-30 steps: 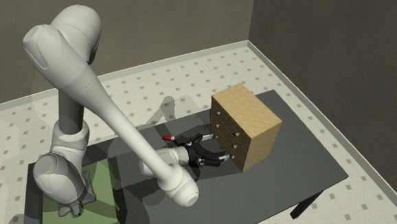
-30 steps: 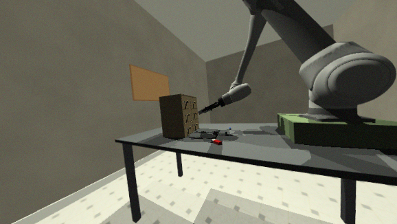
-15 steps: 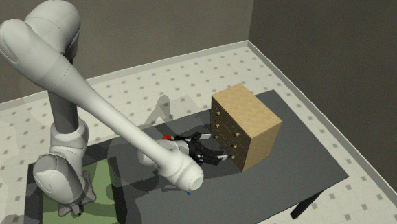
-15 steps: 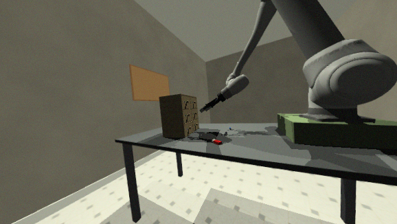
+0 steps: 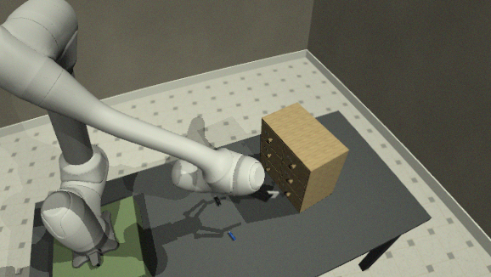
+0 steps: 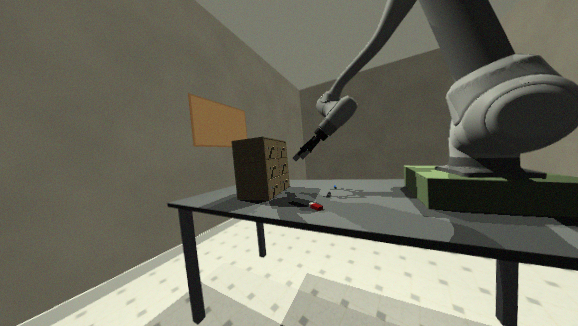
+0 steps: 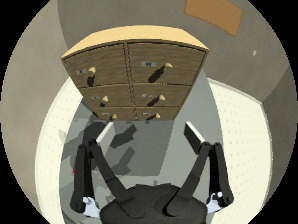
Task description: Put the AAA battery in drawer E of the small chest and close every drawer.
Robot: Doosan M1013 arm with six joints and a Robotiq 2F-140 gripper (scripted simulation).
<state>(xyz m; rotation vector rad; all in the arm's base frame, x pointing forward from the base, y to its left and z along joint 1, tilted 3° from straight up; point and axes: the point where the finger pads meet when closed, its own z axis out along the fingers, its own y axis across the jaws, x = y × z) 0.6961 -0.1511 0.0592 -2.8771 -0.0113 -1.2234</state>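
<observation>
Left to right, top view. Green base block (image 5: pixel 127 212). Dark counter (image 5: pixel 361 212). Small blue-tipped battery (image 5: pixel 231 235) lies on it, in the open, well short of the chest. Pincer (image 6: pixel 304 150) spread fully wide, empty, angled down before the drawer fronts. Wooden chest (image 5: pixel 312 144), drawers all in.
</observation>
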